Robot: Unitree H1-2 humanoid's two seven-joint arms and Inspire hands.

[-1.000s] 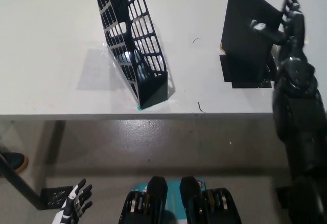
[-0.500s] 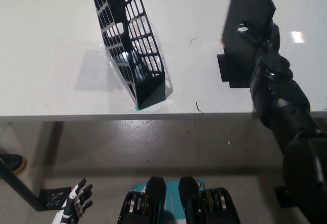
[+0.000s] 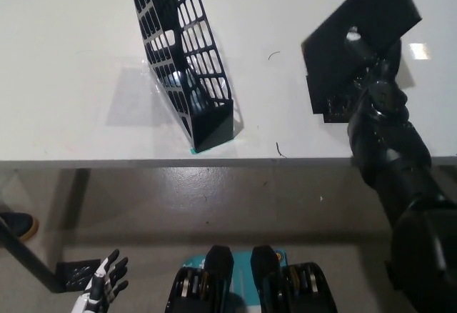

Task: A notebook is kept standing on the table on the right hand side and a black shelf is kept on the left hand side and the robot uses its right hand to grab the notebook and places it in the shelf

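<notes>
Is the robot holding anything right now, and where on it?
The right robot hand grips the black notebook near its lower edge, tilted above the table. The left robot hand holds nothing.

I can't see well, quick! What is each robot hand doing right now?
Left robot hand: open, holding nothing, low beside the table.
Right robot hand: shut on the notebook.

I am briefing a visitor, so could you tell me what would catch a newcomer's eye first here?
First, the black right hand at upper right, gripping a flat black notebook tilted above the white table. Next, the tall black lattice shelf left of centre. The white left hand rests open at lower left.
</notes>
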